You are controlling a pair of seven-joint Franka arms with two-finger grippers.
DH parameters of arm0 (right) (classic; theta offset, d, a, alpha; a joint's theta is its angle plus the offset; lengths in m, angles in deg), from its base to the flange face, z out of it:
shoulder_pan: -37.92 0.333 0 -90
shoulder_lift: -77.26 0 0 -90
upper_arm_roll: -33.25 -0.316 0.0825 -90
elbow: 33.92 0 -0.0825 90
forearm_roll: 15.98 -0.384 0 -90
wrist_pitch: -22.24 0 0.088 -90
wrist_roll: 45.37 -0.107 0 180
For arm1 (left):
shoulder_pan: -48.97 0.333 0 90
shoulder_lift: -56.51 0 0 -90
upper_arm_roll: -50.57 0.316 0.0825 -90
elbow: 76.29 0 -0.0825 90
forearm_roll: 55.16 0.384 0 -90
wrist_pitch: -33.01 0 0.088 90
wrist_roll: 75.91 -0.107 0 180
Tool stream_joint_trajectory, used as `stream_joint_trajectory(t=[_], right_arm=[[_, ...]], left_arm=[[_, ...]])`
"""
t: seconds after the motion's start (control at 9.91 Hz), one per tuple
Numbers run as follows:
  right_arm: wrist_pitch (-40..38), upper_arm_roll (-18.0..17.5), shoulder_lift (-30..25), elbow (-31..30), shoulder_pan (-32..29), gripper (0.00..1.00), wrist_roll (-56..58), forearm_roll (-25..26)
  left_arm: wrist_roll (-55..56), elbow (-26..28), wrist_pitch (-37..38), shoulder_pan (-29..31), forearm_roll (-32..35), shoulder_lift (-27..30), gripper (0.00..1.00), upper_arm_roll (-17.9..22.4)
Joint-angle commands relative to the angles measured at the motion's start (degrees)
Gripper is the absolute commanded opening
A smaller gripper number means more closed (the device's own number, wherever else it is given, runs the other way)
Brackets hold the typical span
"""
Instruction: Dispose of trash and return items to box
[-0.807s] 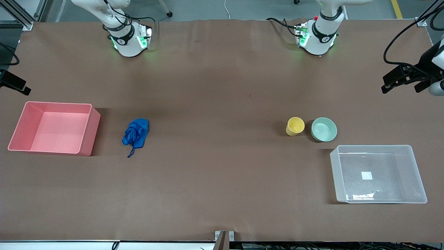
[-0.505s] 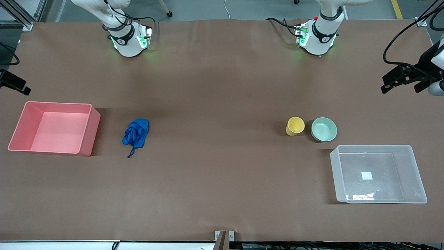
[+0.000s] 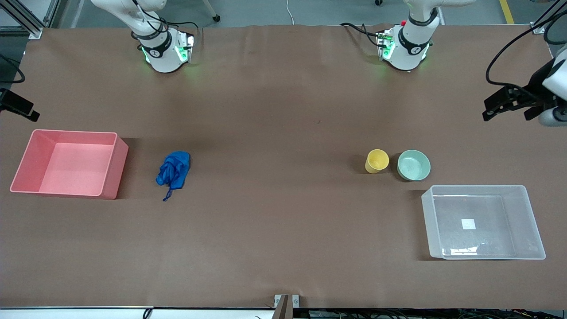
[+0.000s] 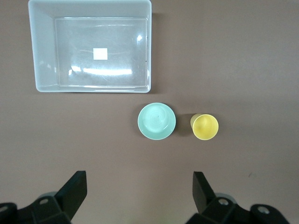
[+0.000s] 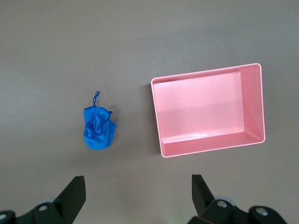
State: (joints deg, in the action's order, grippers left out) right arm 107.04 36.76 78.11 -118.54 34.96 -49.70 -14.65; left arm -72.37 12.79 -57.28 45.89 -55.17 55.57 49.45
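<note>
At the front view's right edge, left end effector (image 3: 511, 106) has crept slightly, released and empty; right end effector (image 5: 138, 189) waits, released. Blue wad (image 3: 173, 170), yellow cup (image 3: 377, 160), mint-green bowl (image 3: 413, 165) sit mid-frame, untouched: barely begun.

The left gripper (image 3: 505, 106), jaws spread wide and high over the table's edge at the left arm's end, has shifted slightly away from the bases and toward the table's middle
</note>
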Motion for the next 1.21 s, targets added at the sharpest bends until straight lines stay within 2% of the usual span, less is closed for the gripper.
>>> stream_joint_trajectory(t=[0.0, 0.2, 0.3, 0.4, 0.5, 0.71, 0.81, 0.91, 1.11], right_arm=[[0.3, -0.2, -1.6, -3.2, 1.2, 1.00, -1.2, -0.5], [6.4, -0.3, -1.0, -7.9, 7.8, 1.00, -11.4, -0.4], [12.0, -0.3, 0.0, -12.6, 10.8, 1.00, -15.0, -0.4], [20.7, -0.3, 1.9, -18.8, 13.9, 1.00, -19.4, -0.4], [27.1, -0.2, 5.0, -23.3, 16.7, 1.00, -23.7, 0.0], [41.1, -0.2, 9.9, -32.6, 16.6, 1.00, -24.1, 0.3], [48.4, -0.2, 12.9, -36.0, 16.5, 1.00, -23.9, 0.6], [53.7, -0.1, 16.3, -37.8, 16.6, 1.00, -23.6, 1.1], [56.0, -0.1, 19.6, -38.2, 15.6, 1.00, -23.7, 5.2]], left_arm=[[-0.9, 15.3, -11.2, -0.5, 0.3, 1.8, 1.00, 0.8], [-1.0, 28.3, -24.4, -0.4, 0.1, 2.5, 1.00, 2.3], [-1.2, 35.3, -34.0, -0.4, 0.1, 2.3, 1.00, 2.6], [-1.2, 40.3, -41.1, -0.8, 0.1, 1.4, 1.00, 3.9], [-1.2, 43.3, -47.2, -0.8, 0.1, -1.2, 1.00, 3.9], [-1.1, 44.6, -55.7, -0.6, 0.0, -9.5, 1.00, 3.9], [-1.0, 46.8, -59.3, -0.6, 0.0, -10.8, 1.00, 3.9], [-1.0, 48.0, -63.0, -0.5, 0.0, -12.7, 1.00, 3.9], [-0.8, 48.3, -67.5, 0.0, -0.1, -17.1, 0.95, 3.8]])
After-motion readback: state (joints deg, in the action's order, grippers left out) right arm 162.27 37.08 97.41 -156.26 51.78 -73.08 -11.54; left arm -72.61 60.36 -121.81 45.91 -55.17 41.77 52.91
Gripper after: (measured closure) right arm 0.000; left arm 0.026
